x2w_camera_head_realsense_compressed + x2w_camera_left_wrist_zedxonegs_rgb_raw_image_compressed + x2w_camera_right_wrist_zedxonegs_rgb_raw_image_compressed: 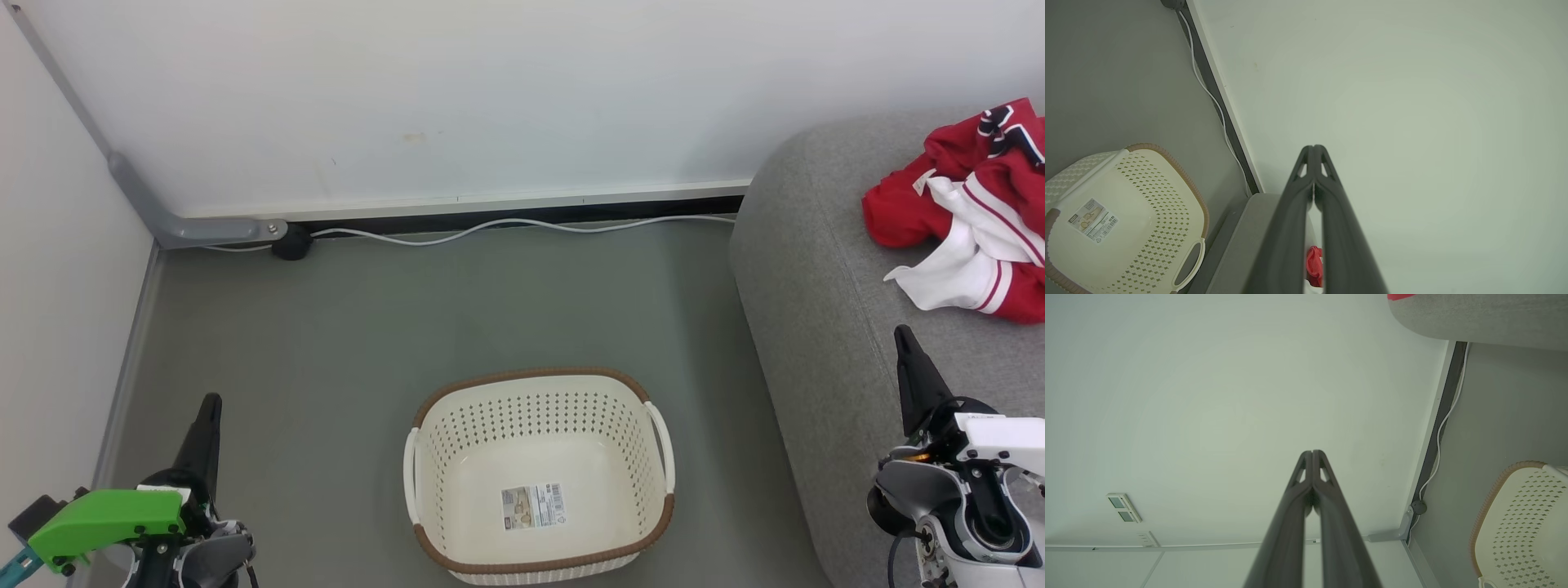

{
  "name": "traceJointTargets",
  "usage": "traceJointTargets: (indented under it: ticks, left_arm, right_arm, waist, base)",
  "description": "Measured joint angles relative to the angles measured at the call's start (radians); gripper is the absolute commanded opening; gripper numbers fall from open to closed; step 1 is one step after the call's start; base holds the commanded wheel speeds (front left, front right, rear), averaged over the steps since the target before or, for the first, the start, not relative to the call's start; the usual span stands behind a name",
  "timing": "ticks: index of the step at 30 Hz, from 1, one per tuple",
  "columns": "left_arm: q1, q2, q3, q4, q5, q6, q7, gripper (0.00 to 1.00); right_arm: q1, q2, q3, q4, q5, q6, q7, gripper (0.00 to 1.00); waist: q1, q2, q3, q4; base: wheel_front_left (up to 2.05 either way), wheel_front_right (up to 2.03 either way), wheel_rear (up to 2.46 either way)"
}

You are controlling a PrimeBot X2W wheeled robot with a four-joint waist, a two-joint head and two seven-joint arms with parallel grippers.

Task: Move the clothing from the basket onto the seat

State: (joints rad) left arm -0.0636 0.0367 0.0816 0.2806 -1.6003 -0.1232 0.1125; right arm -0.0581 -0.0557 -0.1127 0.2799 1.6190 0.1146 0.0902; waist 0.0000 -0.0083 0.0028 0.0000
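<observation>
**Red garments on the sofa, basket standing on the floor, both hands closed**

At the lower left of the head view my left hand points up over the grey floor. Its two dark fingers are pressed together tip to tip and nothing is between them. A green cover sits on the wrist behind it.

In the corner beyond, a grey conduit comes down the wall and bends along its base. It ends at a small black round fitting. From there a white cable snakes along the foot of the wall toward the sofa.

The laundry basket stands upright on the floor between my two hands, near the sofa's rounded end but not touching it. It has cream perforated walls, a brown woven-look rim and a handle on each side. A barcode label lies flat on its bare bottom.

The grey fabric sofa takes up the right side. The clothing lies on it in a crumpled heap at the right edge of the view, well apart from the basket. It is red fabric with white panels and red-striped trim, with a dark lettered patch at the top.

My right hand rises at the lower right in front of the sofa. Its fingers are closed together and hold nothing. Its tip is near the heap but clear of it.
</observation>
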Motion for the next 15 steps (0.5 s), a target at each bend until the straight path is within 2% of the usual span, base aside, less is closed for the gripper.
traceJointTargets:
  ticks: [15]
  left_arm:
    - [0.000,0.000,0.000,-0.001,0.000,0.000,0.000,0.00]
  right_arm:
    - [0.000,0.000,0.000,0.000,0.000,0.000,0.000,0.00]
  waist:
    - [0.0000,0.0000,0.000,0.000]
  base:
    - [0.00,0.00,0.00]
